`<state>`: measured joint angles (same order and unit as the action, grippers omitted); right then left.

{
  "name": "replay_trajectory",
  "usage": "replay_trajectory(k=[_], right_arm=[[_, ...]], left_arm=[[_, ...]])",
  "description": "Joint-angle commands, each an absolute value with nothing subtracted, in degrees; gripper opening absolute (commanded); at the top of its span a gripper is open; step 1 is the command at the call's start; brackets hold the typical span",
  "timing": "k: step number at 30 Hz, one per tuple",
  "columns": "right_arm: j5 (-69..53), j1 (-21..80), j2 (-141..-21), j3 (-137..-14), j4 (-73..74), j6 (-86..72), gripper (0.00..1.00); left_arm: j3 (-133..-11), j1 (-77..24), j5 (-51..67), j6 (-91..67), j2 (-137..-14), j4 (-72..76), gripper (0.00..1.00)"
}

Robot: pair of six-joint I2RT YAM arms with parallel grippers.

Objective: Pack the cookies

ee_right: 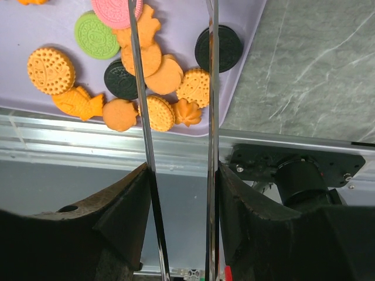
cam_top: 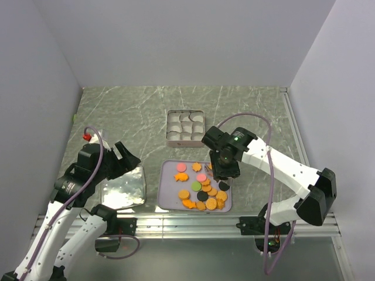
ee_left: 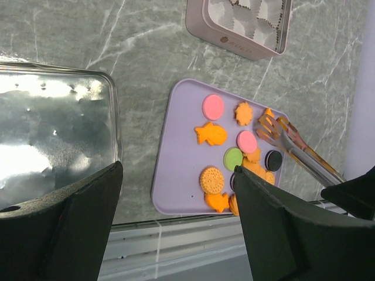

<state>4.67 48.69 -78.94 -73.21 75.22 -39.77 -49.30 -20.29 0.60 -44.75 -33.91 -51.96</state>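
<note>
The right jaws are clenched on a pair of metal tongs [ee_right: 212, 117], whose two thin arms run out between them and stand a little apart. The tong tips [ee_left: 268, 125] hang over the right side of a lilac tray [ee_left: 183, 153], just beside an orange cookie. From where I stand I cannot tell whether they pinch anything.

The cookies [ee_left: 212, 181] all lie on that tray. A pink round [ee_left: 213, 106] and an orange fish shape [ee_left: 211, 134] sit apart towards the left. A green round [ee_left: 234, 158] and a black one [ee_left: 273, 159] lie among the orange pieces crowded at the tray's near right corner, some overlapping.

The left jaws are released, spread wide with nothing between them. They hover high above the counter [cam_top: 129, 117], by the far end of a shiny metal lid [ee_left: 53, 134] lying flat at the left.

Beyond the tray, a square tin [ee_left: 228, 38] stands apart from it, filled with white paper cups [cam_top: 186, 124].
</note>
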Motion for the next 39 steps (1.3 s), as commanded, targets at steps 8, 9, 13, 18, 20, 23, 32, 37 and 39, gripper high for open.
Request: replay_trajectory(k=[8, 9, 13, 18, 20, 23, 32, 37, 39], right_arm=[[6.1, 49.8, -80.9, -75.1, 75.7, -39.6, 0.49], [6.2, 50.0, -81.0, -75.1, 75.8, -39.5, 0.48], [6.1, 50.0, -81.2, -75.1, 75.8, -39.4, 0.40], [7.6, 50.1, -81.0, -77.4, 77.8, -39.6, 0.36], [8.7, 50.0, -81.0, -80.1, 78.9, -40.0, 0.35], [10.5, 50.2, -81.6, -85.2, 81.7, -40.5, 0.34], [11.9, 49.9, -86.6, -98.2, 82.7, -39.0, 0.34], [13.9, 47.6, -93.7, -107.6, 82.7, -36.0, 0.34], [14.3, 45.6, -95.7, -110.1, 82.6, -35.1, 0.33]], left_arm=[[-49.3, -20.5, -1.8, -45.4, -33.4, -52.2, 0.84], [-49.4, -20.4, -1.8, -45.3, -33.4, -52.2, 0.83], [-49.6, -20.5, -1.9, -45.4, -33.6, -52.0, 0.84], [-50.0, -20.5, -2.1, -45.3, -33.8, -52.1, 0.84], [-50.4, -20.5, -2.3, -45.2, -33.8, -52.1, 0.84], [-50.8, -20.5, -2.5, -44.8, -34.3, -51.9, 0.84], [-53.1, -20.5, -2.9, -43.4, -36.4, -51.9, 0.84], [-55.0, -20.5, -3.7, -42.5, -36.9, -53.3, 0.84], [-56.6, -20.5, -5.4, -41.9, -37.4, -54.4, 0.85]])
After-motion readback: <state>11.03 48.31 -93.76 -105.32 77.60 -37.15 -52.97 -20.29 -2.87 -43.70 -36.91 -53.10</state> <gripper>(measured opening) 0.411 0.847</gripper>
